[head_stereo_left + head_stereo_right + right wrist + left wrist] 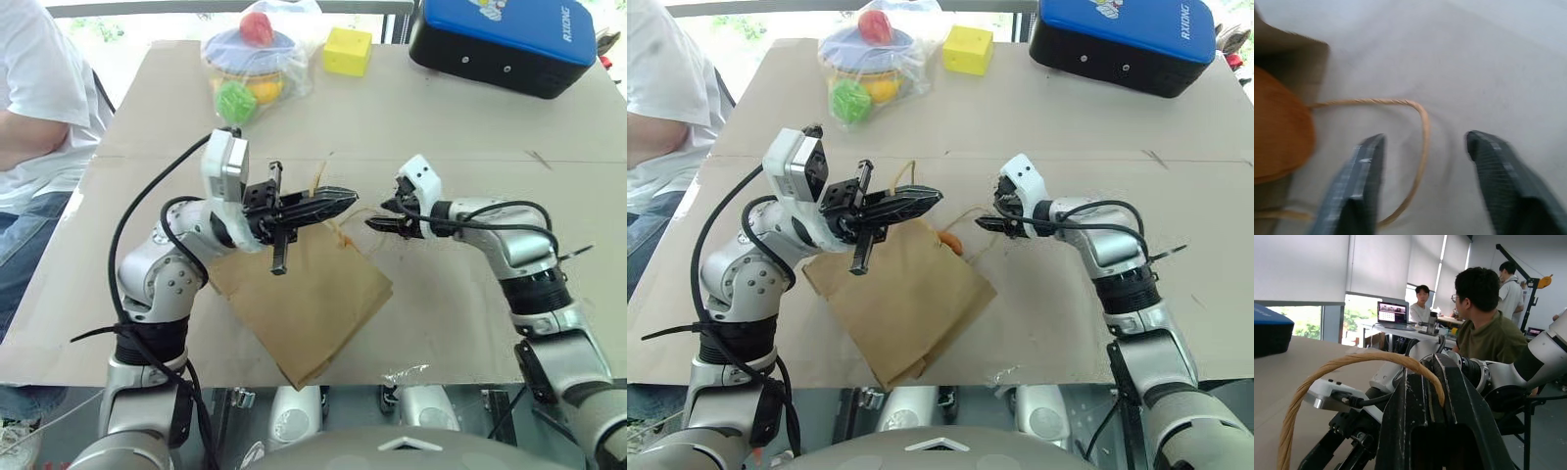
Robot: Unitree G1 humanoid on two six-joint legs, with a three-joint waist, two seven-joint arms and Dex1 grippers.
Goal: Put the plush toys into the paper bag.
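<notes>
brown kraft paper bag (906,294), one, lies flat on the table (1176,215) at near centre. one brown-orange plush toy (951,242) shows at its mouth. left gripper (921,202), jaws clamped on one twisted-paper handle (1327,382), holds it raised. right gripper (1425,171), jaws apart, hovers over the second handle (1418,132) lying on the table.
</notes>
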